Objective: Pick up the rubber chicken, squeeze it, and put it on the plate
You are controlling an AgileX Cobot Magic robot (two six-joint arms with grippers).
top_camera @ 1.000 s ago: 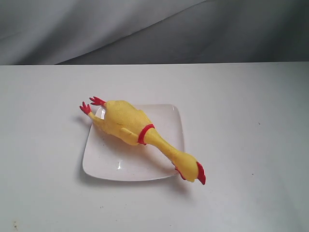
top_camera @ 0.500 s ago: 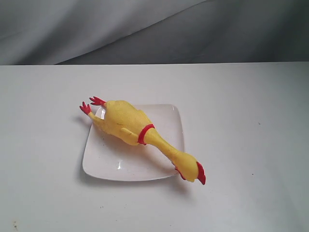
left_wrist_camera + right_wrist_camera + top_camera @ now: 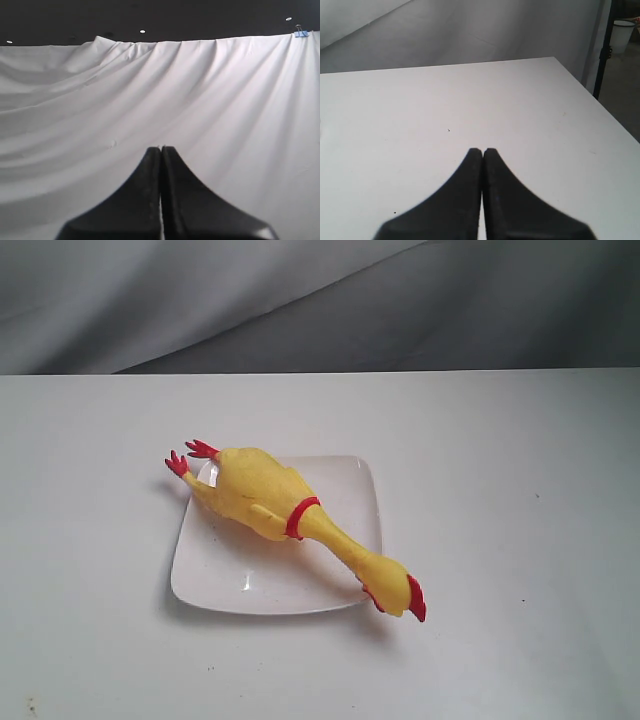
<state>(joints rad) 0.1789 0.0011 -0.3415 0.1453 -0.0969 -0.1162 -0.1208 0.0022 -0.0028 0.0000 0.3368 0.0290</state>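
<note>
Across the plate (image 3: 215, 575), rubber chicken (image 3: 262, 495), unheld

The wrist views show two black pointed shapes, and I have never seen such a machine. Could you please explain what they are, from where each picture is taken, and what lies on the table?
The machine is a robot with two arms. Each arm ends in an end effector, a pincer with two black fingers, and carries a small camera looking along it. The left wrist view shows the left end effector, closed and empty, facing a white cloth. The right wrist view shows the right end effector, also closed and empty, facing the white table. The exterior view comes from a separate camera; neither arm appears there. It shows a square plate with a rubber chicken lying diagonally across it, its red feet and head past the edges.
</note>
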